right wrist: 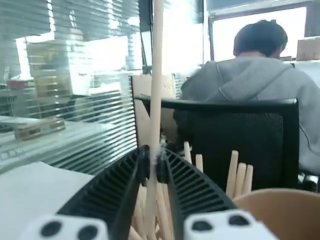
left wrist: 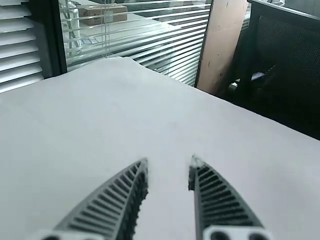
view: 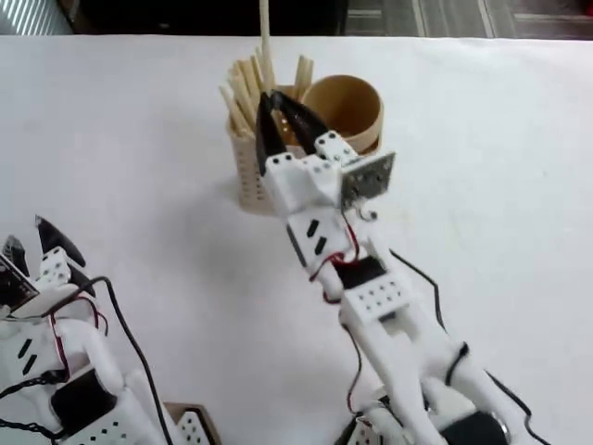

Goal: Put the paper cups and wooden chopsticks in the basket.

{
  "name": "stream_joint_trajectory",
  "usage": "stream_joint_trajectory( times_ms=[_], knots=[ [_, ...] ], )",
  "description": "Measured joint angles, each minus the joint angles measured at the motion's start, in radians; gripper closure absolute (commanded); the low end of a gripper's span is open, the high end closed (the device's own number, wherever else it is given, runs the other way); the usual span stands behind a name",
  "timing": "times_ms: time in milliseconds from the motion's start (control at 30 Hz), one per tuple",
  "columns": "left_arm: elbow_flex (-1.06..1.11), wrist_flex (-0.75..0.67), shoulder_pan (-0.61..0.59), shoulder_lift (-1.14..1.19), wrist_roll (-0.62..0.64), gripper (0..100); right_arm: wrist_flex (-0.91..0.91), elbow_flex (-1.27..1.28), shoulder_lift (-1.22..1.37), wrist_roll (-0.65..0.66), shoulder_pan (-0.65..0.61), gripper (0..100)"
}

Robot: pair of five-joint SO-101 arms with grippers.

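1 chopstick [right wrist: 157, 75] is clamped upright between the fingers of the right gripper [view: 281, 116], upper centre of the high frame. The stick's top end runs off the top edge. This gripper hangs right over the white perforated basket [view: 248, 181], fingertips down among the other chopsticks [view: 243, 88], which stand fanned out in it. The brown paper cup [view: 347, 109] is upright at the basket's right side, partly behind the gripper. Can't tell if it sits inside the basket or just beside it. The left gripper [left wrist: 169, 167] is at the lower left of the high frame, jaws apart, above the white table [view: 139, 139] and well apart from the basket.
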Motion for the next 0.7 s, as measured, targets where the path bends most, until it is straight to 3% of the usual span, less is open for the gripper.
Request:
stream_joint_trajectory(
  times_ms=[100,267,633,700],
  knots=[
    [0.0,0.0,0.0,0.0,0.0,85,-0.046,-0.032,0.153,0.002,0.023,95.0],
    [0.0,0.0,0.0,0.0,0.0,85,-0.051,-0.069,0.241,0.003,0.035,76.5],
    [0.0,0.0,0.0,0.0,0.0,85,0.209,-0.074,-0.025,0.002,0.026,98.6],
    [0.0,0.0,0.0,0.0,0.0,85,0.29,-0.074,-0.114,0.002,0.011,97.4]
  ],
)
